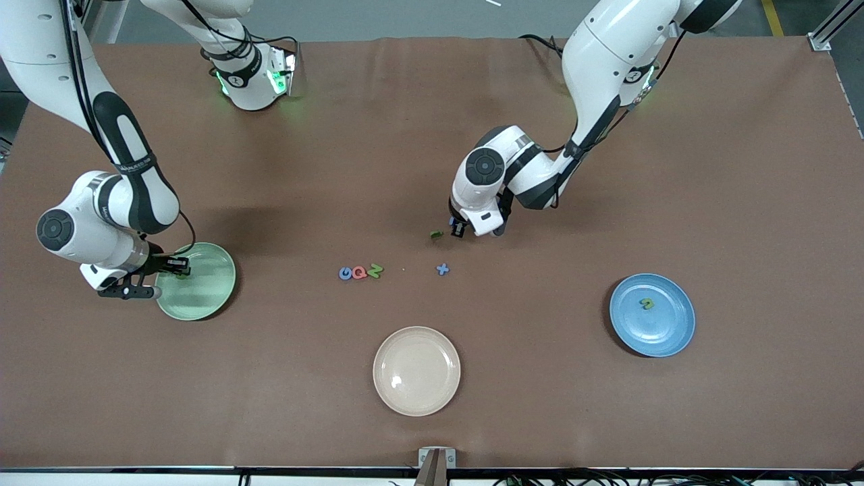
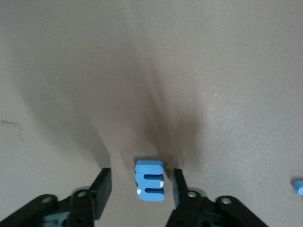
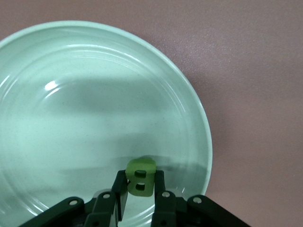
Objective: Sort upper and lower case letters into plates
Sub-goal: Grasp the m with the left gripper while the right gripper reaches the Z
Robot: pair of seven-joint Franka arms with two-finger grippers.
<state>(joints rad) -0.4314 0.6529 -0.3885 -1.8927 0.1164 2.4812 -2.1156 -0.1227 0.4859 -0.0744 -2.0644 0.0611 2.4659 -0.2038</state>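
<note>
I'm holding a green letter (image 3: 140, 177) clamped in the right hand (image 1: 181, 265) over the mint plate (image 1: 209, 297). Left hand (image 2: 141, 189) is straddling the blue letter (image 2: 150, 180), fingers apart; the letter sits toward 3 o'clock, so closing risks skewing it.

Bright overhead light; soft shadows under arms; plate (image 3: 199, 118) glare.

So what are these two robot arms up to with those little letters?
They are sorting small foam letters into plates. The right gripper holds a green letter over the mint green plate. The left gripper is down at the table with its fingers on either side of a blue letter, not yet touching it. The blue plate already has one green letter in it. A few more letters lie mid-table, and the beige plate holds nothing.
</note>
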